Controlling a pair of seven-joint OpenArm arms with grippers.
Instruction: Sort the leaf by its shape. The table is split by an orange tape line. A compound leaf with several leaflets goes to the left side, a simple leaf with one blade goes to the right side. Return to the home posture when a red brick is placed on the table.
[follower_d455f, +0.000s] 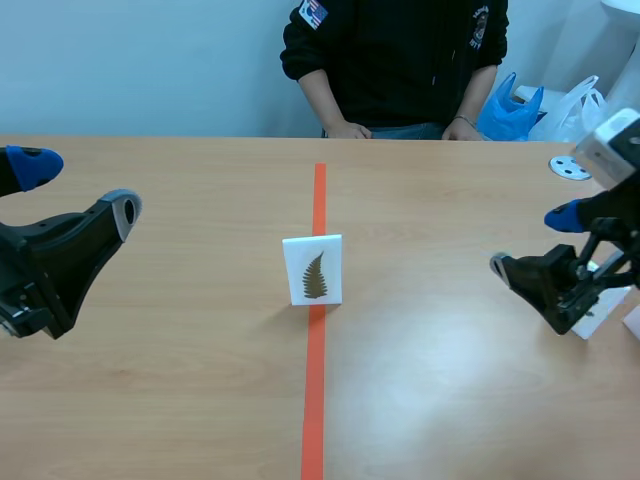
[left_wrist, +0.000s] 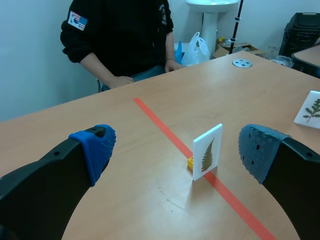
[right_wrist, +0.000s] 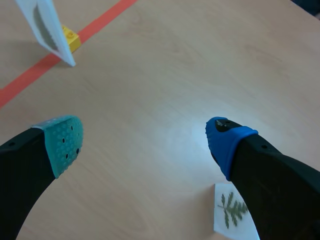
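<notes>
Looks light, stiff, easily toppled: leaf card (follower_d455f: 313, 268), best pinched across side edges; left gripper (follower_d455f: 80, 187) and right gripper (follower_d455f: 530, 240) spread wide, empty

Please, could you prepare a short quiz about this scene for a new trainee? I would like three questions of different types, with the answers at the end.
1. True or false: the leaf card stands upright on the orange tape line.
2. Which colour is the small brick just behind this card? A red, B yellow, C green.
3. In one word: how do the fingers of the left hand and of the right hand stand?
Key: 1 true; 2 B; 3 open.
</notes>
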